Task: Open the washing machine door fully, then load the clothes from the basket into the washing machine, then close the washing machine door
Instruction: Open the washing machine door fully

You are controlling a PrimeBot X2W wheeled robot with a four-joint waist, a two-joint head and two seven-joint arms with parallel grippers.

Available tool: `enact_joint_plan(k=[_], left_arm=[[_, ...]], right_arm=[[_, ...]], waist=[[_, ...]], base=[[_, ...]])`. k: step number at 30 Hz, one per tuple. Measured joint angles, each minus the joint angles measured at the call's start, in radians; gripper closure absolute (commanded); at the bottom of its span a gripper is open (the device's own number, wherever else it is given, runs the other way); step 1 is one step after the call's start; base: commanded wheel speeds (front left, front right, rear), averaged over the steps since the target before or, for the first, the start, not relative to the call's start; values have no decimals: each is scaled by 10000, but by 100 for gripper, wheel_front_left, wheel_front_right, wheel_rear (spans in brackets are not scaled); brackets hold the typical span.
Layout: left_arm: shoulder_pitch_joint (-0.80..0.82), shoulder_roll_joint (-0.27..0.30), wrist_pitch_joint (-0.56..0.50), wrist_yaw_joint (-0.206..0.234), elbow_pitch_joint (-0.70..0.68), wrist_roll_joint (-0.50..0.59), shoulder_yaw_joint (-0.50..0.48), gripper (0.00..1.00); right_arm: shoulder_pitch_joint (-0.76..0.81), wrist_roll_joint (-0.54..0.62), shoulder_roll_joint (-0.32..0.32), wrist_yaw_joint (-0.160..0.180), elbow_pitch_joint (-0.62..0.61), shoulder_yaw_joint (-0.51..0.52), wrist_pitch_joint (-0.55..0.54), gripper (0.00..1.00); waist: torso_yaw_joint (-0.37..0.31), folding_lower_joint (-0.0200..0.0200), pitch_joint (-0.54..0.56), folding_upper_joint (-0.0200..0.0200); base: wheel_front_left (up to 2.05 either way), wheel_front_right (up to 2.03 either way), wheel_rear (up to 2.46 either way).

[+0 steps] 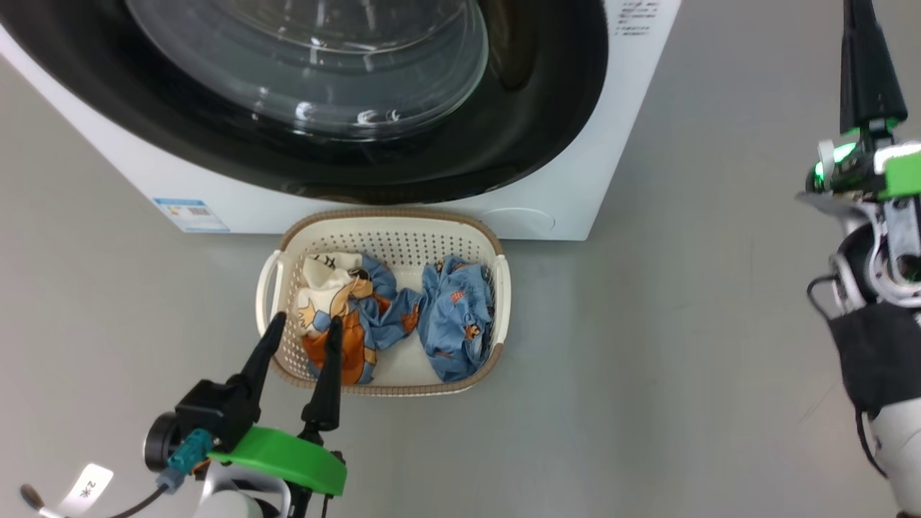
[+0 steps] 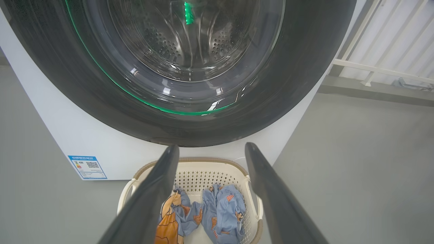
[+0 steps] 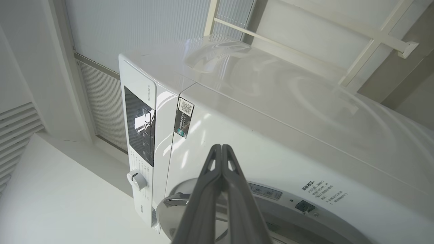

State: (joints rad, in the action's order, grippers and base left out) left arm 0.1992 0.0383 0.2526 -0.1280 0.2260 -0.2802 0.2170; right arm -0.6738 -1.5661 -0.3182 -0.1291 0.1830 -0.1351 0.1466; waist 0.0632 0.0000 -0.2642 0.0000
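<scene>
Lying in the one basket (image 1: 388,214) are two clothes (image 1: 392,311): one cream-and-orange patched at 9 o'clock, one blue at 3 o'clock. The basket sits on the floor (image 1: 683,360) at 6 o'clock of the washing machine's (image 1: 633,108) single slightly open washing machine door (image 1: 547,108). The left gripper's (image 1: 307,319) two fingers stand spread and empty over the basket's 7 o'clock corner. The right gripper's (image 3: 221,149) two fingers are pressed together, empty, far off at 3 o'clock.

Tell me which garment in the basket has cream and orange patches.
The left-end garment in the basket, by the left gripper in the head view; the right-end garment is light blue with small orange prints.
</scene>
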Motion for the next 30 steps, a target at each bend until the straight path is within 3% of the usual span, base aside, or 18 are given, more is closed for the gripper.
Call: enact_joint_plan(k=[7,20,30], left_arm=[[328,-6,2,0,-2,-61,201,0],[699,-13,27,0,-38,-351,627,0],[1067,-17,27,0,-245,-629,949,0]], right_arm=[[-949,-1149,-136,0,671,330,-2299,100],[-2707,-1492,-132,0,2698,683,-6358,100],[-3681,-1501,-115,0,3427,832,-7565,100]], waist=[[261,0,-363,0],[711,0,-1093,0],[1031,0,-1542,0]], base=[[0,0,0],[0,0,0],[0,0,0]])
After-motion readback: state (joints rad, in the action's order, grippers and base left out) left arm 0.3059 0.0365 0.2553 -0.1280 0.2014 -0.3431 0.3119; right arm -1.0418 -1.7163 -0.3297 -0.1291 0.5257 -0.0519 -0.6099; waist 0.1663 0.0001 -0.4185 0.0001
